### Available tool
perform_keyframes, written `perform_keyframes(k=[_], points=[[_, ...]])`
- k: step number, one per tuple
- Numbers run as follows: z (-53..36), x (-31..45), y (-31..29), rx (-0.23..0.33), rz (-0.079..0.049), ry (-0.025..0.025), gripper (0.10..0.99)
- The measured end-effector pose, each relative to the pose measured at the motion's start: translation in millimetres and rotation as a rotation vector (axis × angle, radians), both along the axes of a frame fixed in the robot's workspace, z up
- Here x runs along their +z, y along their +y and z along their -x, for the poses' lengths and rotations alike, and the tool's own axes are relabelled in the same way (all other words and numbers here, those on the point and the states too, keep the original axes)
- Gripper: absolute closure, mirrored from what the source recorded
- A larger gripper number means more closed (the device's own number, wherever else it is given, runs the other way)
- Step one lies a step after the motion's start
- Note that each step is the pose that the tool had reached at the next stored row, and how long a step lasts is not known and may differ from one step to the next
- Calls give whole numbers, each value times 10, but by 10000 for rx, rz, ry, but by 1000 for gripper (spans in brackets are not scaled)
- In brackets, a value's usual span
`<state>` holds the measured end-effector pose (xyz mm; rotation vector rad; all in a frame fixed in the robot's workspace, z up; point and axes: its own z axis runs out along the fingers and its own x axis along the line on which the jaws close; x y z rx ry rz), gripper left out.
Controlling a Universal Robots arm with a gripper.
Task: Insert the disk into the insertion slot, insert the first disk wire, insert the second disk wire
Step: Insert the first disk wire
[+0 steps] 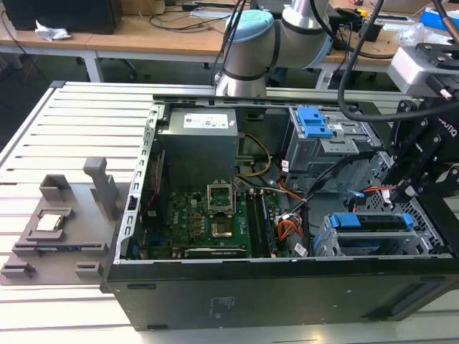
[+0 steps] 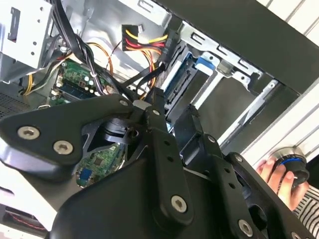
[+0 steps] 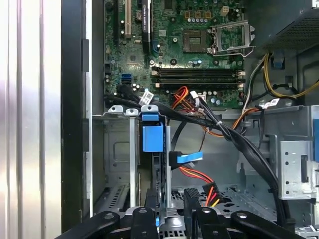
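Note:
The disk (image 1: pixel 369 221), silver in a bright blue carrier, lies in the insertion slot (image 1: pixel 326 244), a low grey perforated bay at the case's front corner on the exterior view's right. In the first wrist view I see the disk (image 3: pixel 152 138) edge-on between the slot's grey rails (image 3: pixel 130 149). My black gripper (image 1: pixel 403 195) hovers just above the disk's outer end, open, its fingers (image 3: pixel 192 199) apart with nothing between them. A loose blue-ended wire (image 3: pixel 185 159) and a black plug on red, yellow and orange wires (image 3: pixel 208 189) hang beside the disk. The gripper (image 2: pixel 173 107) points down at the blue carrier (image 2: pixel 207 62).
A taller grey cage with a blue latch (image 1: pixel 314 122) stands behind the slot. Black cable bundles (image 3: pixel 234 137) cross between the motherboard (image 1: pixel 208 222) and the bays. A grey fixture with a chip (image 1: pixel 50 222) sits outside the case. A person's hand (image 2: pixel 279 177) rests by the case.

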<state>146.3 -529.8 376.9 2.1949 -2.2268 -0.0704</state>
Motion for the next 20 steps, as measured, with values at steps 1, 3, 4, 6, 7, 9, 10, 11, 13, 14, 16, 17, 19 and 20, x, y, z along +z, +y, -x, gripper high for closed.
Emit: perform_keyframes(k=[1,3,4,6,7,9,10,11,13,14,16,17,19,20], points=[[-16,-4,18,14,37,-1,725],[-40,-19,40,33,95,0,725],[-51,-32,47,51,104,0,725],[-72,-63,59,105,133,0,725],[-83,-79,65,135,144,0,725],[-118,-117,96,227,160,-1,725],[-130,-121,110,246,160,-1,725],[-142,-124,126,265,161,-1,725],[-158,-124,160,297,161,-1,725],[-171,-124,189,330,162,-2,725],[-193,-125,236,385,163,-2,725],[-199,-126,248,406,167,-2,725],[-212,-134,260,513,210,-2,725],[-214,-138,260,657,237,-4,725]])
